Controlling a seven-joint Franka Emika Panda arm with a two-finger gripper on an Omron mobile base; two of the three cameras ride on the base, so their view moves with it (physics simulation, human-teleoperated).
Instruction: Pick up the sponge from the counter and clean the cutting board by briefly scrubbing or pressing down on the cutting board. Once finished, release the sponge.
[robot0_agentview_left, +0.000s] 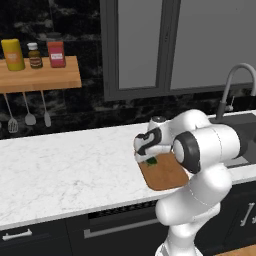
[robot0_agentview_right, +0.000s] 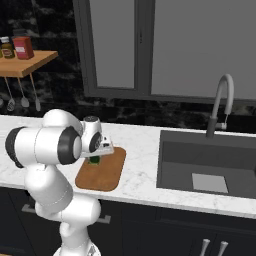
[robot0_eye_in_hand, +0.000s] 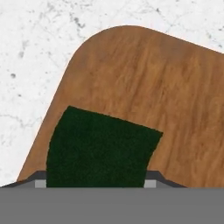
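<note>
Two-finger gripper (robot0_eye_in_hand: 95, 183) clamps the dark green rectangular sponge (robot0_eye_in_hand: 100, 148) over a rounded corner of the brown wooden cutting board (robot0_eye_in_hand: 144, 83); contact unclear. Board lies on the white marble counter (robot0_agentview_left: 60, 170), between the arm and the dark sink (robot0_agentview_right: 205, 165) with its curved grey faucet (robot0_agentview_right: 220, 105).

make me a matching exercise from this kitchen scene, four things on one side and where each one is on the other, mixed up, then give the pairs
Things:
1. sponge
2. cutting board
3. faucet
4. red container

Places:
A. on the wooden wall shelf
B. arching over the sink
C. between the gripper's fingertips, over the board's corner
D. flat on the white marble counter, next to the sink

Pairs: 1-C, 2-D, 3-B, 4-A
</note>
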